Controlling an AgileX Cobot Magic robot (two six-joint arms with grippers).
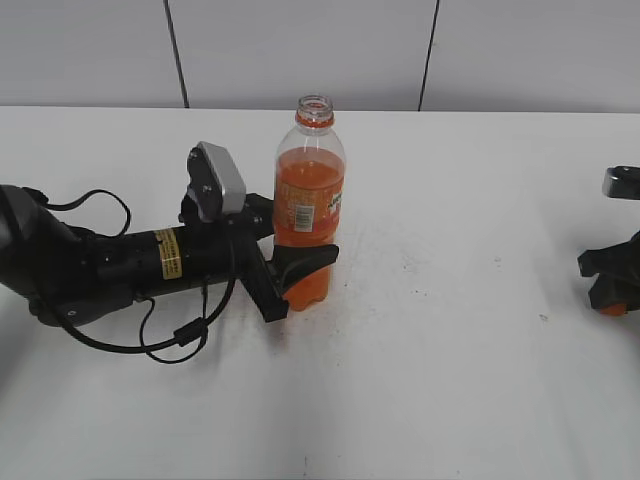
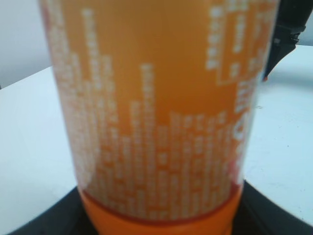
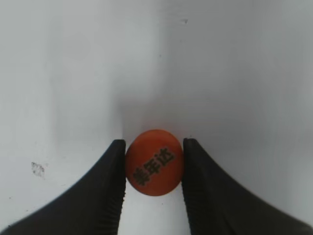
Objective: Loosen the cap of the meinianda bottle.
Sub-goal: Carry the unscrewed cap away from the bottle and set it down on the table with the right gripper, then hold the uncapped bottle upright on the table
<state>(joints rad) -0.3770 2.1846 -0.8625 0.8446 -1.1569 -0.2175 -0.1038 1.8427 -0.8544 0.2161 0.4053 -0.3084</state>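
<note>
The meinianda bottle (image 1: 309,200) stands upright on the white table, its mouth open with only the orange neck ring on it. My left gripper (image 1: 290,268) is shut on the bottle's lower body; the left wrist view is filled by its orange label (image 2: 161,112). The orange cap (image 3: 154,162), with dark characters on top, sits between the black fingers of my right gripper (image 3: 154,169), which is shut on it just above the table. In the exterior view the right gripper (image 1: 612,285) is at the far right edge, a bit of orange showing below it.
The white table (image 1: 450,350) reaches back to a grey panelled wall. The left arm's black body and loose cables (image 1: 150,330) lie low across the table's left side.
</note>
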